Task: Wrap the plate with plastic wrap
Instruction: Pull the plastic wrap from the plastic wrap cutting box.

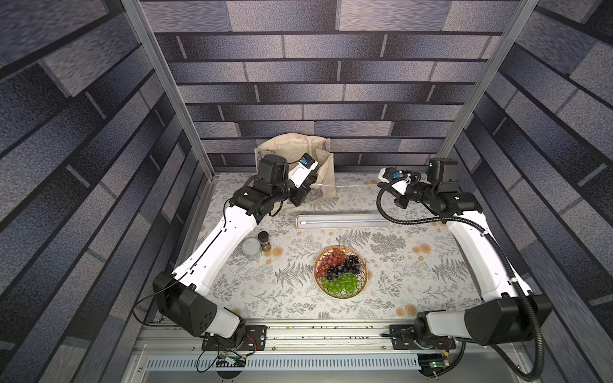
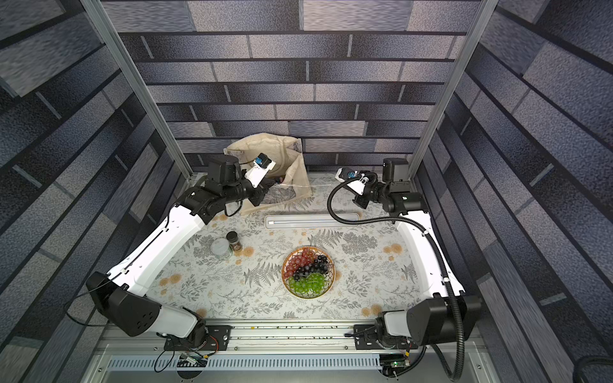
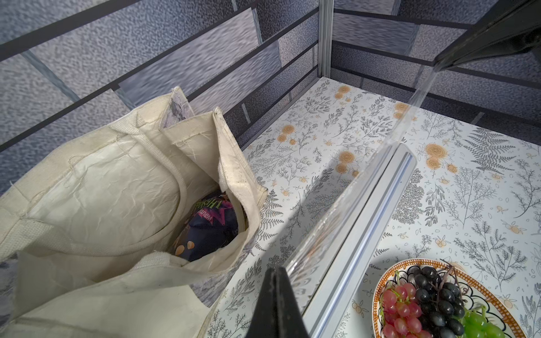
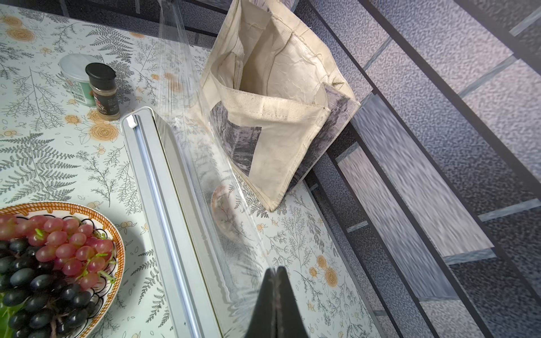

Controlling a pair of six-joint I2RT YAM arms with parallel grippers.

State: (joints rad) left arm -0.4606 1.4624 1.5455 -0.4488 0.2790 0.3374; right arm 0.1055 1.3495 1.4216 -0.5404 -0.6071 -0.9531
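The plate (image 1: 365, 280) with red, dark and green grapes sits on the table's near middle, also seen in the wrist views (image 3: 377, 289) (image 4: 117, 237). Behind it lies the long dispenser box (image 1: 341, 221) (image 4: 164, 210). A sheet of plastic wrap (image 3: 345, 210) (image 4: 216, 181) rises from the box's far side, stretched between both grippers. My left gripper (image 3: 278, 269) (image 1: 314, 184) is shut on one end of the film's edge. My right gripper (image 4: 276, 267) (image 1: 381, 185) is shut on the other end. Both hold it above the table, behind the box.
A cream tote bag (image 1: 298, 149) with a dark packet inside stands at the back, right beside my left gripper. A round lidded jar (image 1: 251, 248) and a small spice bottle (image 1: 264, 240) stand left of the plate. Walls enclose three sides.
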